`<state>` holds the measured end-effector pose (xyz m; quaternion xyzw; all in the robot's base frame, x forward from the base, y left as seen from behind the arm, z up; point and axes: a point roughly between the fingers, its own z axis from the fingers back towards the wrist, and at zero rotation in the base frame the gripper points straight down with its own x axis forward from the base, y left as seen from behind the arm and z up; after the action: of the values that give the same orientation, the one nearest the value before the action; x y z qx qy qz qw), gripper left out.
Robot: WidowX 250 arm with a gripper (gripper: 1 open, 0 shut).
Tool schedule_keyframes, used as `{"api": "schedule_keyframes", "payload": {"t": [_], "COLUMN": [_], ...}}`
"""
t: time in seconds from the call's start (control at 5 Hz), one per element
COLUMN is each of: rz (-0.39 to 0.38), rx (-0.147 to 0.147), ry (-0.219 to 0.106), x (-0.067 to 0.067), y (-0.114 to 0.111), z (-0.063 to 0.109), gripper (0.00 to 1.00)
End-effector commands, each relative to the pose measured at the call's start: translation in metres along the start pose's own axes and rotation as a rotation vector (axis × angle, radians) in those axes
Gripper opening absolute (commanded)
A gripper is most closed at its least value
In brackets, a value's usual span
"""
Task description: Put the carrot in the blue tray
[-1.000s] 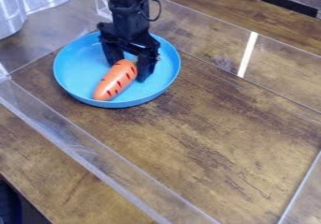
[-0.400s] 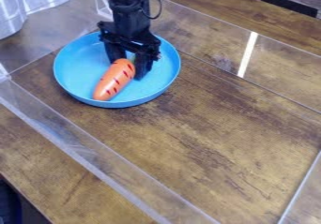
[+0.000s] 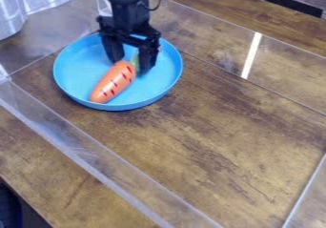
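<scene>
Your black metal two-fingered claw [image 3: 132, 52] stands wide open, gripping nothing, over the small orange toy carrot [image 3: 112, 83] lying in the round blue plastic tray [image 3: 171, 91], and a sideways lift could let a finger snag the carrot's leafy end and drag it.

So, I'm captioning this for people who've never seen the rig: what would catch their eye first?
Probably the bright blue tray, toward the upper left on the brown table, with the orange carrot lying slantwise inside it. Next, the black jaws, reaching down from the top edge, spread open over the tray beside the carrot's leafy end.
</scene>
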<state>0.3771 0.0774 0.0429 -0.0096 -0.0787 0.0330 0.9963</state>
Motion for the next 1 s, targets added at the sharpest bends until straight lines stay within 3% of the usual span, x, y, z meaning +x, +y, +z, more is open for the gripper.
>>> {"api": "schedule_keyframes", "payload": {"t": [0.0, 0.8], "rz": [0.015, 0.024], "rx": [0.013, 0.011], "ry": [-0.085, -0.098], "x": [0.014, 0.026], "y": [0.009, 0.010], "z": [0.025, 0.006], "gripper": [1.00, 1.00]}}
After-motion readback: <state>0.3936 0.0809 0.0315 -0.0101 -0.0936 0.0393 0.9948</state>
